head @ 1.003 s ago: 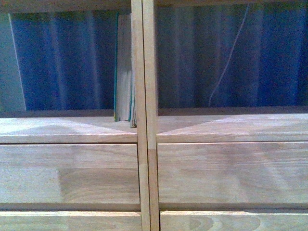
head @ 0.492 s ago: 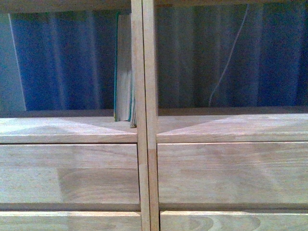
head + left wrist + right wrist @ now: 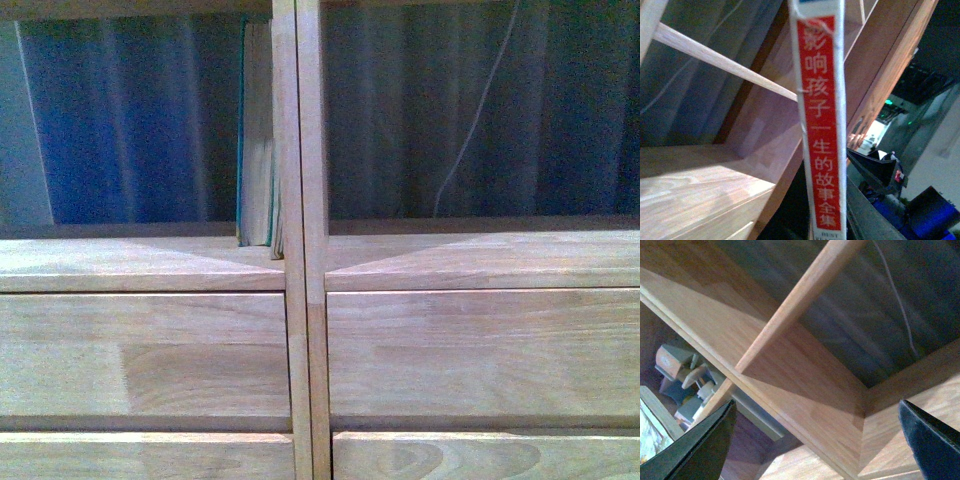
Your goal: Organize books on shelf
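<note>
- Thin white paperback with red spine (image 3: 822, 130) upright close to the light natural-wood shelf (image 3: 305, 300), seemingly poised for slotting; left gripper's hold unseen, cannot tell.
- Right gripper (image 3: 815, 410) spread wide, empty.
- Thick teal-covered books (image 3: 256, 140) propped upright against the centre post, left bay.

You have one shelf (image 3: 306, 330) in front of you, with two columns. It shows two open compartments (image 3: 130, 262) and four drawer fronts (image 3: 150, 360), two whole and two cut off below. In the left compartment you can count one teal book (image 3: 256, 150) for certain. A thin sliver between it and the middle post (image 3: 298, 150) may be a second. The left wrist view gives you one red-spined book (image 3: 822, 125). One white cord (image 3: 470, 130) hangs behind the right compartment. The right gripper (image 3: 816, 402) shows two dark fingers (image 3: 700, 445).
</note>
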Controlling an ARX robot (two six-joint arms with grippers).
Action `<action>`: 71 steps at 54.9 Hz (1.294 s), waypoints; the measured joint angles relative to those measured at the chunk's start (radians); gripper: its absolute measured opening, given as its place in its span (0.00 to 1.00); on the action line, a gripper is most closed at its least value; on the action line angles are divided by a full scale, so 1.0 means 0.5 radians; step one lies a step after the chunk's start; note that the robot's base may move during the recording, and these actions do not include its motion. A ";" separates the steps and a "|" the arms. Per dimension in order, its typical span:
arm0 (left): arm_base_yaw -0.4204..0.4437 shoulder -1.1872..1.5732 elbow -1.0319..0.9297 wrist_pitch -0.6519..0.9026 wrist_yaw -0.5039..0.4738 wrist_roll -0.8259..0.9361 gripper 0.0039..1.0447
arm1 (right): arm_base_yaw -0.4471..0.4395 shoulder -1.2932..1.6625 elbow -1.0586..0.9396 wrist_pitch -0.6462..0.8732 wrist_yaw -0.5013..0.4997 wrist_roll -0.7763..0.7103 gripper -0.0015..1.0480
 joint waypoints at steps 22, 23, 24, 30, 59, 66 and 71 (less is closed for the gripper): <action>0.278 -0.397 -0.105 -0.517 -0.224 0.748 0.06 | -0.015 -0.002 -0.095 0.000 0.002 -0.001 0.93; 0.288 -0.416 -0.112 -0.523 -0.222 0.755 0.06 | -0.017 -0.002 -0.095 0.000 0.001 -0.001 0.93; 0.307 -0.451 -0.130 -0.531 -0.223 0.790 0.06 | -0.018 -0.002 -0.097 0.000 0.001 -0.001 0.93; 0.430 -0.608 -0.204 -0.559 -0.224 0.909 0.06 | -0.031 -0.005 -0.116 0.002 0.002 -0.001 0.93; 1.285 -0.581 -0.468 -0.379 -0.298 1.106 0.06 | -0.120 -0.006 -0.262 0.043 -0.018 -0.002 0.93; 1.297 -0.434 -0.536 -0.257 -0.310 1.151 0.06 | -0.121 -0.006 -0.272 0.045 -0.016 -0.002 0.93; 1.286 -0.300 -0.537 -0.168 -0.317 1.176 0.06 | -0.120 -0.006 -0.278 0.046 -0.018 -0.001 0.93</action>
